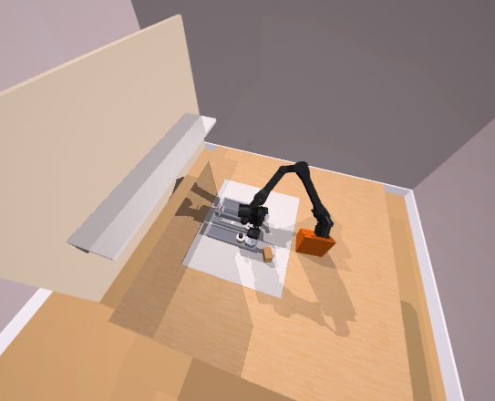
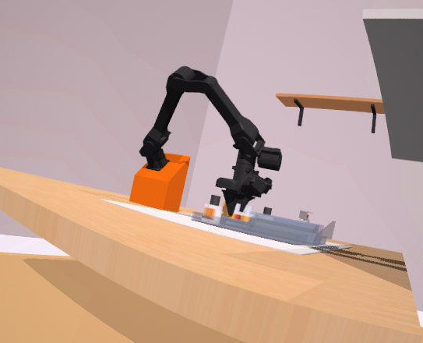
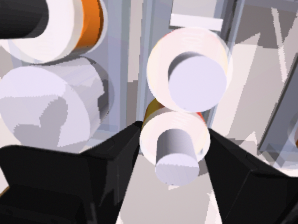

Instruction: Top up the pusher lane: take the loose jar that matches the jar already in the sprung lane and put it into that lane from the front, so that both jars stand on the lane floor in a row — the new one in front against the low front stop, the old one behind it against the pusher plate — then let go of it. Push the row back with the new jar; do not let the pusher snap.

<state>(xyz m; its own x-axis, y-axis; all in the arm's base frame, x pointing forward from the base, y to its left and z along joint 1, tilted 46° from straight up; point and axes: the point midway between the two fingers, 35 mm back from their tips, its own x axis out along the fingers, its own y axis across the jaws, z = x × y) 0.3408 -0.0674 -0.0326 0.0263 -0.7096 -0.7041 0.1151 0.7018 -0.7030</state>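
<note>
Black arm links reach in the top view from an orange base block (image 1: 314, 241) across a white mat (image 1: 278, 214) to the grey lane rack (image 1: 228, 225), with the gripper (image 1: 252, 224) low over the rack's front end. A jar with a dark cap (image 1: 240, 237) stands just beside the gripper, and a small tan block (image 1: 268, 253) lies on the mat near the rack's front. Wooden table top spreads wide on the near side; a beige wall panel with a grey ledge (image 1: 141, 184) rises close behind the rack.

Seen from the exterior view, the gripper (image 2: 237, 204) points down at the rack (image 2: 271, 228), its tips around a white-capped jar (image 2: 237, 212) with a red and orange band. A dark-capped orange jar (image 2: 213, 208) stands just to the side at the rack's end, and another dark cap (image 2: 267, 210) shows further along. The rack's back end reaches almost to the mat's edge.

From the wrist view, the black fingers clamp the held jar (image 3: 174, 145) on both sides, one finger each side of its white body. Directly ahead, touching or nearly so, stands the matching jar (image 3: 192, 75) in the same lane, with the pale pusher plate (image 3: 196, 21) just behind it. Lane walls run close on both sides. In the neighbouring lane a large grey lid (image 3: 50, 107) and an orange-banded jar (image 3: 60, 25) sit close to the left finger
</note>
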